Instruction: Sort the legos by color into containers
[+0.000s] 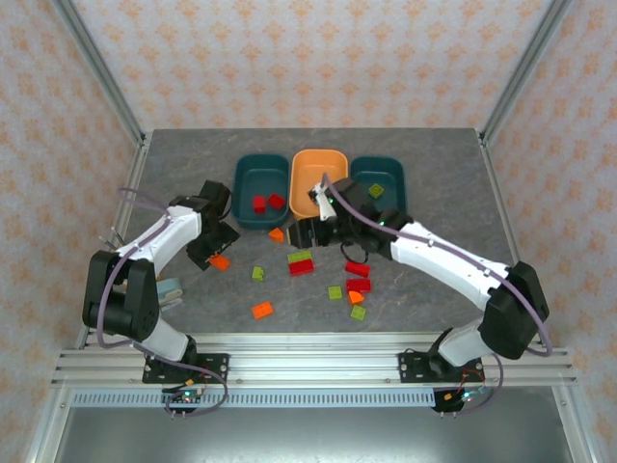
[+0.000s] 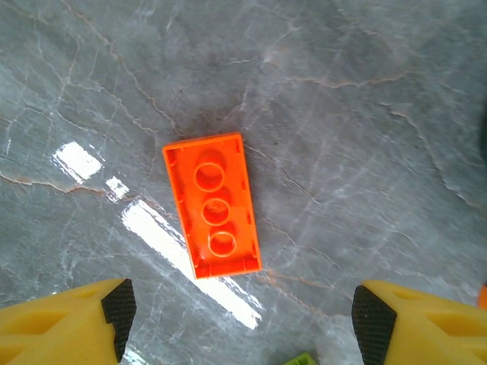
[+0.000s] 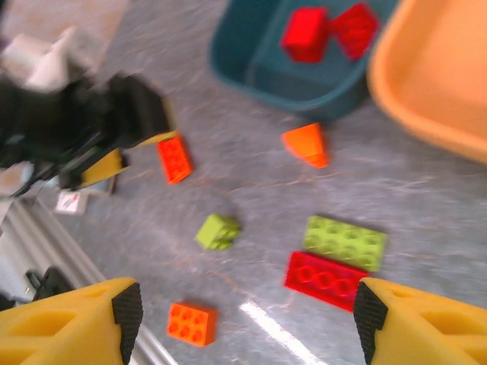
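Across the far half of the grey marbled bench [image 1: 193, 159], three trays stand side by side in a row: a left teal tray [image 1: 249, 178], an orange tray [image 1: 318, 169] in the middle and a right teal tray [image 1: 390, 172]. Two red bricks [image 1: 258, 204] lie in the left teal tray, and one green brick [image 1: 376, 191] lies in the right teal tray.

The right gripper [image 3: 247, 319] hangs open, jaws wide apart, above the bench just in front of the left teal and orange trays. The left gripper [image 2: 242, 319], also open with jaws spread, hovers toward the left edge over a long orange brick [image 2: 213, 217]. That brick lies hollow side up, clear of both fingers.

At mid-bench, a long green brick [image 3: 345, 242] and a long red brick [image 3: 327, 280] lie side by side, touching. An orange wedge [image 3: 306, 144] sits just in front of the left teal tray. A small green brick [image 3: 217, 231] lies left of the long pair, and a small orange brick [image 3: 191, 323] lies nearer the near edge. Right of the pair lie two more red bricks [image 1: 358, 269], two green ones [image 1: 335, 292] and a tiny orange one [image 1: 356, 297].
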{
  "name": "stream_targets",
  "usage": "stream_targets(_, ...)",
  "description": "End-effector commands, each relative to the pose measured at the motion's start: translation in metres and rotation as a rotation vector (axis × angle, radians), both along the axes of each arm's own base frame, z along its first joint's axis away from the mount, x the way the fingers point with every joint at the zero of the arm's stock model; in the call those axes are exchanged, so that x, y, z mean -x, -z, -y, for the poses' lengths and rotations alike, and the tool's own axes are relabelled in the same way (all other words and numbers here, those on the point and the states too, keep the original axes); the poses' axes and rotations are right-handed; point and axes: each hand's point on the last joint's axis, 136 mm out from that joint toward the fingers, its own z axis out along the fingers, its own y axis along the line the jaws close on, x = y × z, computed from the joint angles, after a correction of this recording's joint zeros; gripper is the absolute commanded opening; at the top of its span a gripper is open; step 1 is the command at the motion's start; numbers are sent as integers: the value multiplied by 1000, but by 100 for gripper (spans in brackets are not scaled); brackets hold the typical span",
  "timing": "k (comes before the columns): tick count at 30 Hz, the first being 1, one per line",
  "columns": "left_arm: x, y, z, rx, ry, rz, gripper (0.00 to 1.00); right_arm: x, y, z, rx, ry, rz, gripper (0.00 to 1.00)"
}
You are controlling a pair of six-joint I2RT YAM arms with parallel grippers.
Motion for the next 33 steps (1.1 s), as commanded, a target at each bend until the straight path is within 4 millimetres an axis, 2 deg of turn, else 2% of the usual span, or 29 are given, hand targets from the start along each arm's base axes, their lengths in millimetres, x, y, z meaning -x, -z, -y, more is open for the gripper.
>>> stream_targets(1, -5, 12, -6, -4, -89, 2, 77, -9, -20, -20, -106, 3, 86, 74)
stream_targets(7, -3, 31, -9, -24, -104, -29, 71, -3, -18, -21, -96, 6, 69, 74)
stream_targets(14, 8, 49, -12, -29, -98, -25, 65, -1, -15, -18, -68, 7, 52, 74)
stream_targets(23, 4, 60, -14, -19, -73, 48, 45, -1, -13, -21, -86, 14, 22, 73)
stream_targets(29, 0, 59, -16, -29, -40, 61, 35, -1, -15, -21, -87, 15, 21, 73)
stream_targets(33, 0, 43, -19, -50, -19, 77, 34, -2, -18, -18, -83, 28, 30, 73)
